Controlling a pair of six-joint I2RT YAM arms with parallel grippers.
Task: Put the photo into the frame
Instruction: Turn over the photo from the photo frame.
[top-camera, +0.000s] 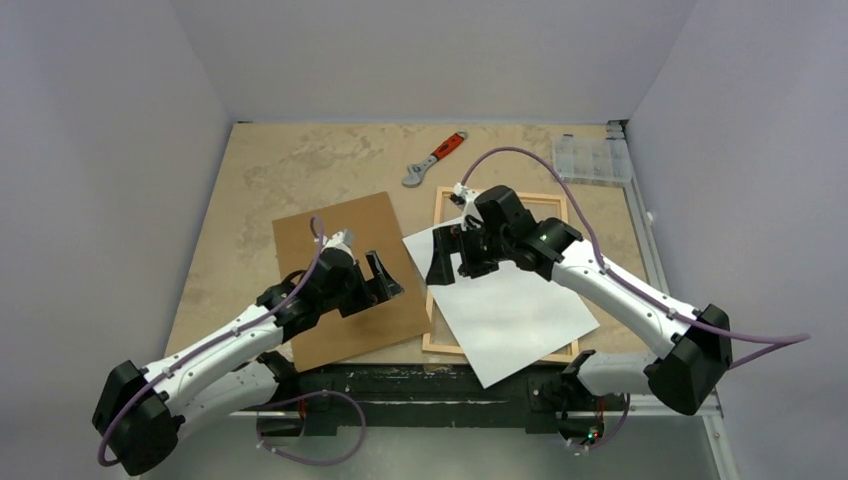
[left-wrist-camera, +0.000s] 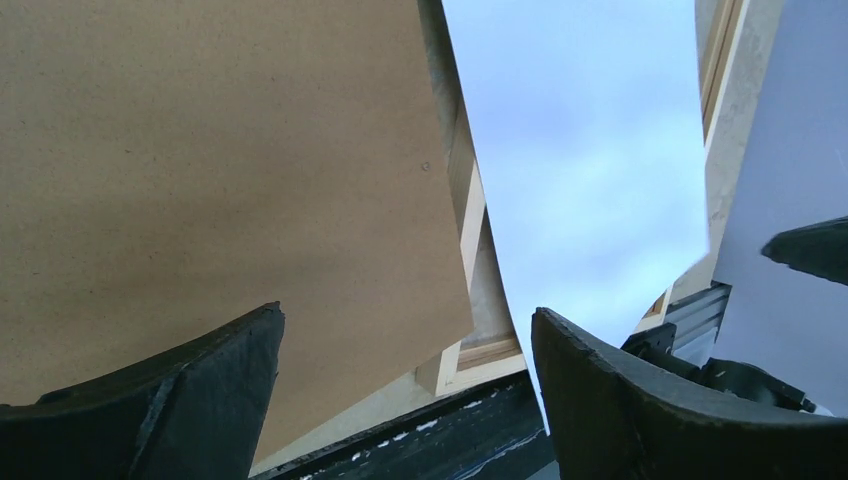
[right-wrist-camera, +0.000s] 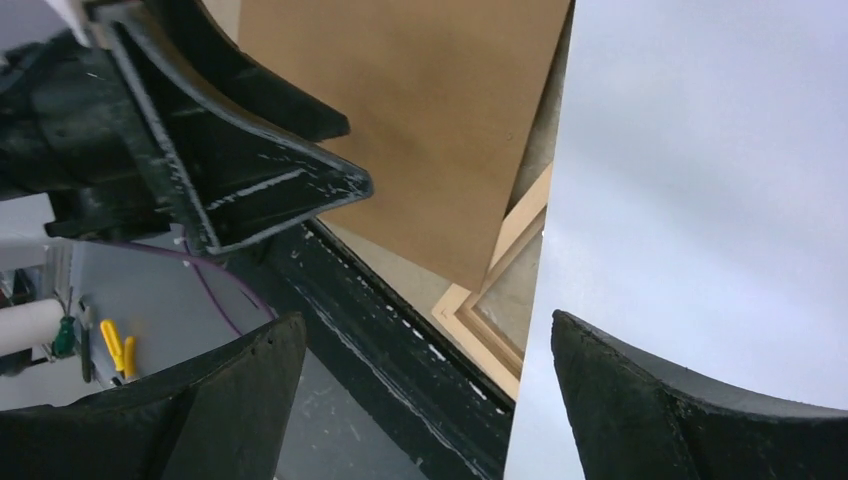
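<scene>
Photo (top-camera: 510, 315) lies white side up, skewed across frame (top-camera: 443, 347) beneath right hand (top-camera: 452, 262), overhanging the near rail; not seated. Both hands spread wide, grasping nothing; left hand (top-camera: 368, 290) over brown board (top-camera: 340, 225). Risk: a one-corner nudge would likely pivot the print further askew. Clear organiser box (top-camera: 592, 158) beyond right hand, contents unreadable

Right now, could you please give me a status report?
Both open, empty: left gripper over backing board, right gripper over photo. Photo white side up, skewed across frame, not seated. Nothing blocking.
</scene>
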